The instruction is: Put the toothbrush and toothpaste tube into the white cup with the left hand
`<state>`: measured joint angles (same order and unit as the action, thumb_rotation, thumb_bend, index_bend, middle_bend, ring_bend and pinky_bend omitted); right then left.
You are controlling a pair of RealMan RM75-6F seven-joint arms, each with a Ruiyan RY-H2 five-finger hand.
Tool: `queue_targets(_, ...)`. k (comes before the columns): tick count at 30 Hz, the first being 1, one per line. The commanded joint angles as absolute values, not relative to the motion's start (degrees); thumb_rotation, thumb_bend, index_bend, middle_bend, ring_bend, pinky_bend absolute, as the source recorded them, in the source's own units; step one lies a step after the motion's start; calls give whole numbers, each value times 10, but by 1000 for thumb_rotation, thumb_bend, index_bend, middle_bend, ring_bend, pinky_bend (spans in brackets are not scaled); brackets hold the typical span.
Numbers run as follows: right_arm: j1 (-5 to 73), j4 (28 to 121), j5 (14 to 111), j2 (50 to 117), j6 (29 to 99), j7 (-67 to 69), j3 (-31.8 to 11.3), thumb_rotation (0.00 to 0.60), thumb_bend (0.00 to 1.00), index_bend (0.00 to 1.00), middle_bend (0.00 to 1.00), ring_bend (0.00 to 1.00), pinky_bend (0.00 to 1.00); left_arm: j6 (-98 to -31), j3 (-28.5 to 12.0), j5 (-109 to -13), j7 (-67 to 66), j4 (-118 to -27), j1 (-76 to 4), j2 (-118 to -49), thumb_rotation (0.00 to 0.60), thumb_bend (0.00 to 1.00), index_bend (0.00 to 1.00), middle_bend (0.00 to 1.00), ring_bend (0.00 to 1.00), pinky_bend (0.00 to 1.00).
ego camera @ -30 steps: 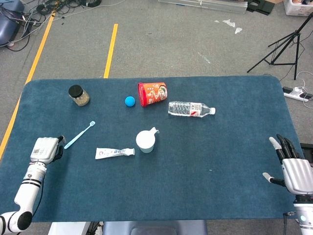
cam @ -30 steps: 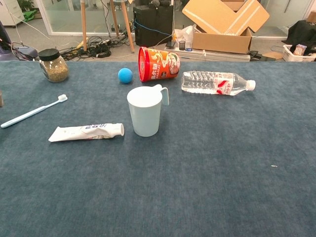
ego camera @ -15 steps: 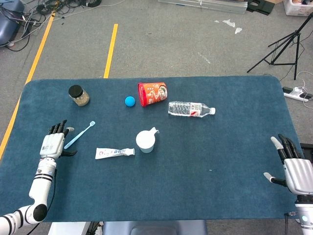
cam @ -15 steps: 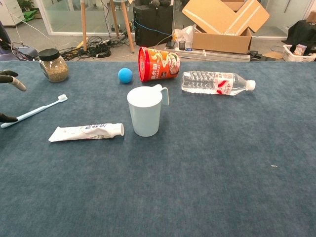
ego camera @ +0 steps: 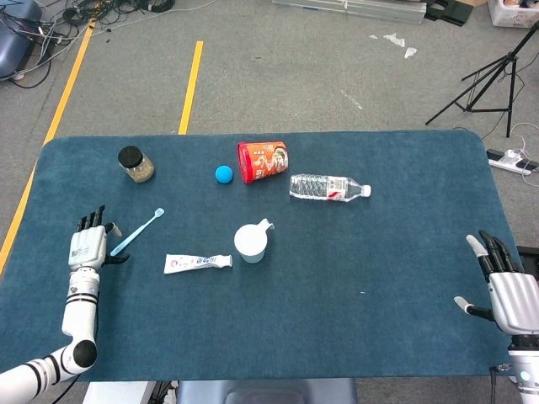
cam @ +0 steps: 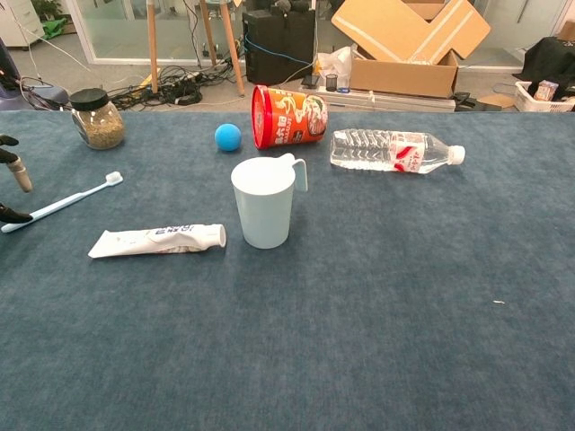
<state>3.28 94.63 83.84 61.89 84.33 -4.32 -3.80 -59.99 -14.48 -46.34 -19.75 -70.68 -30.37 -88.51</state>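
Now that the left robot hand [ego camera: 88, 247] has moved forward beside the toothbrush [ego camera: 136, 231] handle, fingers spread and empty, toothbrush and toothpaste tube [ego camera: 198, 263] lie on the counter [ego camera: 362, 252], white cup [ego camera: 250, 242] unfilled: grasp pending.

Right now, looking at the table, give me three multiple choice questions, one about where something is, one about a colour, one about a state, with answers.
1. Where does the toothpaste tube lie?
A. left of the white cup
B. inside the cup
C. beside the water bottle

2. What colour is the small ball?
A. red
B. blue
C. yellow

3. How is the left hand?
A. gripping the toothbrush
B. holding the tube
C. open beside the toothbrush handle

Answers: A, the tube lies flat left of the cup; B, the ball is blue; C, spread fingers hold nothing.
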Motion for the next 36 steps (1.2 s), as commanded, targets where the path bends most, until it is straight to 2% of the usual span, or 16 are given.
queue_targets(1,33,946,838,619,843,-43,-38,600,0,0,0,0,364,-598,-148,-446,-212,-695,-307,-895,600,126,438,0,0,29)
queue_targets(16,32,946,837,616,844,-37,-39,600,0,0,0,0,364,-598,-158,-413,-241,-641,-318,-940,600,126,466,0,0,29)
queue_targets(36,32,946,835,616,843,-35,-40,600,0,0,0,0,364,-585,-165,-402,-260,-595,-321,-963,600,127,536,0,0,29)
